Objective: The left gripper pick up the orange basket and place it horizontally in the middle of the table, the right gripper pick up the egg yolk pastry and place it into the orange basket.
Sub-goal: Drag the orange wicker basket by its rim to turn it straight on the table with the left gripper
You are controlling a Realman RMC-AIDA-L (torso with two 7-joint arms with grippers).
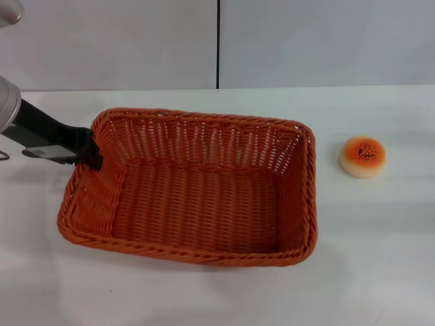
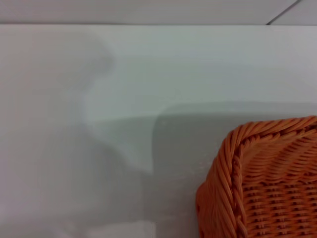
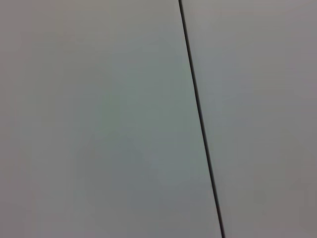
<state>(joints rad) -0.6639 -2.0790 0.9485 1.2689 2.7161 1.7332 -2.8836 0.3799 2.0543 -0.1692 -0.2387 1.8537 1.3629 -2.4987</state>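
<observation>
The orange basket lies lengthwise across the middle of the white table; one of its corners shows in the left wrist view. My left gripper reaches in from the left and is shut on the basket's braided rim at its far left corner. The egg yolk pastry sits on the table to the right of the basket, glossy orange speckled face up, apart from it. My right gripper is out of view; the right wrist view shows only a grey wall with a dark seam.
A grey wall with a vertical dark seam stands behind the table's far edge. Bare tabletop stretches between the basket and the pastry and along the front.
</observation>
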